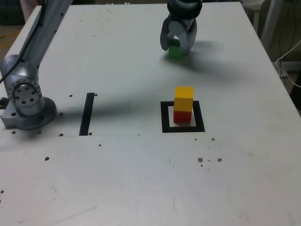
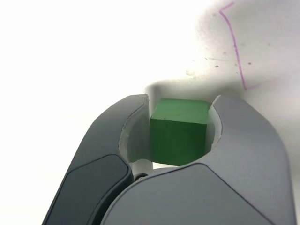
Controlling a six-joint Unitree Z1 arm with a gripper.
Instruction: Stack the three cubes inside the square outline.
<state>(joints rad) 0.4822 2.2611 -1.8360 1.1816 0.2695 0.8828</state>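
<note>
Wrist view: I see the gripper (image 2: 179, 123) closed on the green cube (image 2: 178, 133), both jaws pressing its side faces. White table (image 2: 70, 56) beneath. A thin purple pen line (image 2: 237, 58) marks the surface beyond.

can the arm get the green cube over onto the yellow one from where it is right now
Probably yes. The tool is shut on the green cube, and bare table lies between it and the yellow cube, whose top is uncovered.

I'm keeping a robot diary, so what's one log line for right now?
gripper: shut on small green cube | yellow cube on red cube inside black square outline | left: add green
</note>
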